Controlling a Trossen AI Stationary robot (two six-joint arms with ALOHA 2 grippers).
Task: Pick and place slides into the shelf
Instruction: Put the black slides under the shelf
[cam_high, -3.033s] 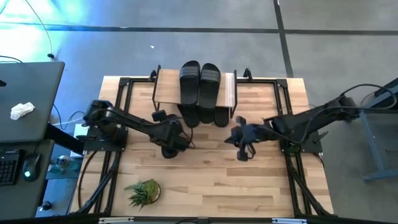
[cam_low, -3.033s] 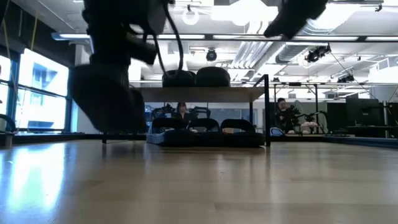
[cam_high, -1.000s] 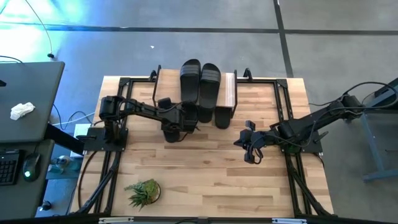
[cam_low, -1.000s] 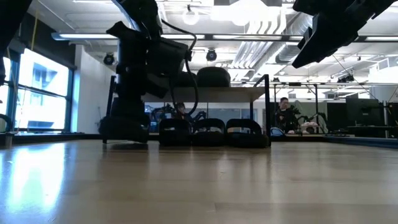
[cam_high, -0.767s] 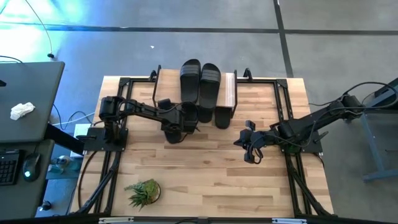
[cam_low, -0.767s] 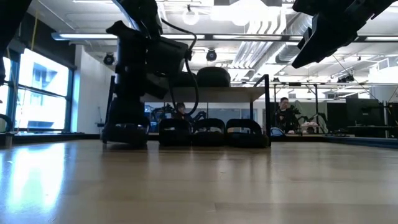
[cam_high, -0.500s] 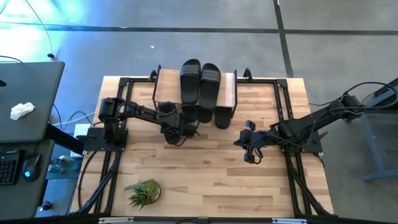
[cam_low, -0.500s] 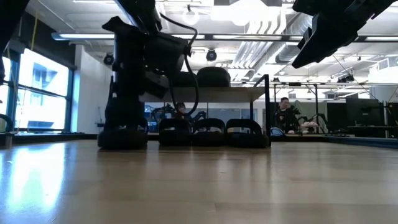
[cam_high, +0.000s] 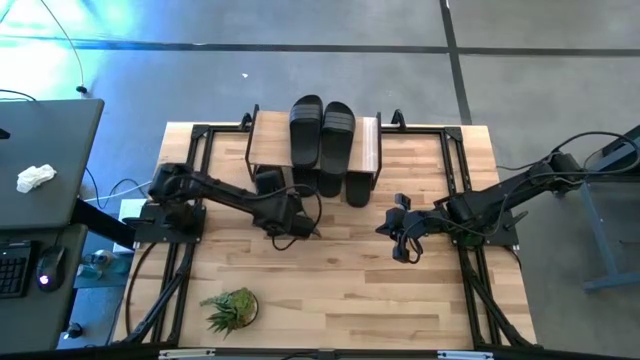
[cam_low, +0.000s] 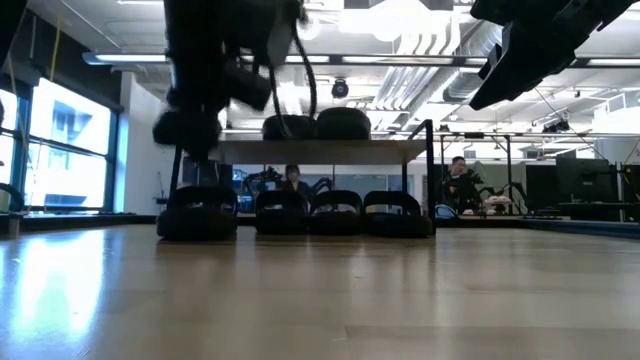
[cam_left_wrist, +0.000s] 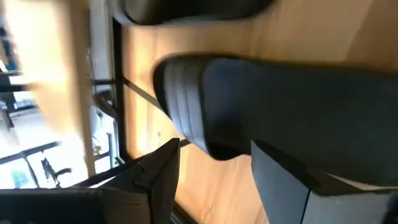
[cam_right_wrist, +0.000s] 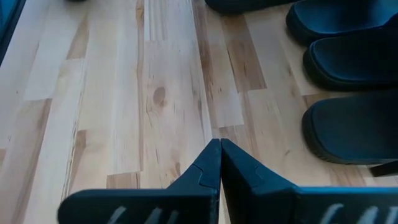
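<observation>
Two black slides (cam_high: 322, 130) lie side by side on the shelf's top plank (cam_high: 268, 142). Under it several slides (cam_low: 335, 211) stand in a row on the table, heels toward the near edge. The leftmost slide (cam_low: 198, 212) lies flat on its sole at the row's left end. My left gripper (cam_low: 188, 130) hangs open above and just near of that slide (cam_left_wrist: 292, 106), its fingers apart from it. My right gripper (cam_high: 400, 238) waits shut over the table's right half, above the bare wood (cam_right_wrist: 161, 93).
A small potted plant (cam_high: 230, 308) stands near the front left corner. Black metal frames (cam_high: 190, 150) run along both sides of the table. Bare wood lies between the shelf and the near edge. A person (cam_low: 455, 185) sits in the room beyond.
My left gripper has opened and let go of the leftmost slide under the shelf. It has drawn back toward the near edge and risen. The slide stays flat on the table at the row's left end.
</observation>
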